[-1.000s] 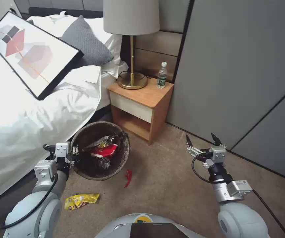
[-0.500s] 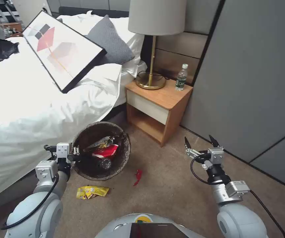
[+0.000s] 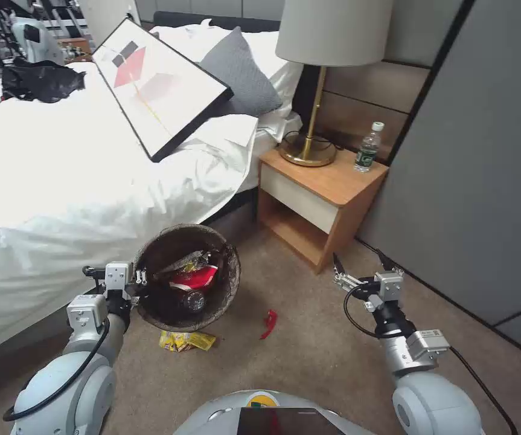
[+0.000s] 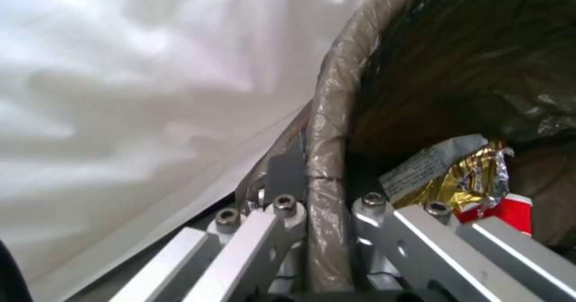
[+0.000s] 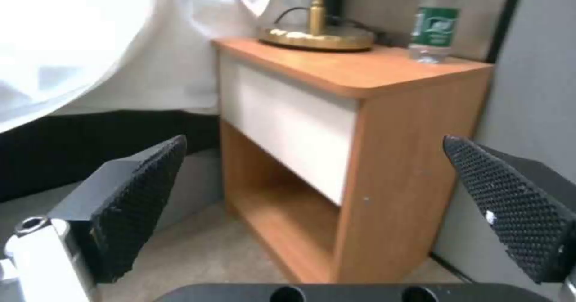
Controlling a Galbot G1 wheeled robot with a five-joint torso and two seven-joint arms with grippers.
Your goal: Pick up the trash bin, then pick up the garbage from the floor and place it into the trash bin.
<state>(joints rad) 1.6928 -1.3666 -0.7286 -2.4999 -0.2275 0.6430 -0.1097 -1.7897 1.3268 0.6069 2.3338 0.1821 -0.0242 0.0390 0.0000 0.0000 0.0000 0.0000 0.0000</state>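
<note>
The trash bin [image 3: 231,275], lined with a dark bag, hangs beside the bed with my left gripper [image 3: 134,284] shut on its left rim. In the left wrist view the gripper [image 4: 327,212] clamps the bag-covered rim [image 4: 329,126] between its fingers. Inside lie a red wrapper [image 3: 195,278], a gold wrapper [image 4: 474,180] and a dark bottle [image 3: 194,300]. Garbage on the carpet: a yellow wrapper [image 3: 186,341] just below the bin and a red scrap [image 3: 268,323] to its right. My right gripper [image 3: 360,267] hovers open and holds nothing, facing the nightstand.
The white bed [image 3: 61,181] with a framed picture [image 3: 160,84] stands at the left. The wooden nightstand [image 3: 326,193] ahead carries a lamp [image 3: 308,151] and a green-labelled bottle [image 3: 368,148]. A grey wall panel [image 3: 483,181] closes the right side.
The camera has swung left, so the bed, nightstand and floor litter slid right in the picture. The bin stays in my left gripper, and the right gripper stays open.
</note>
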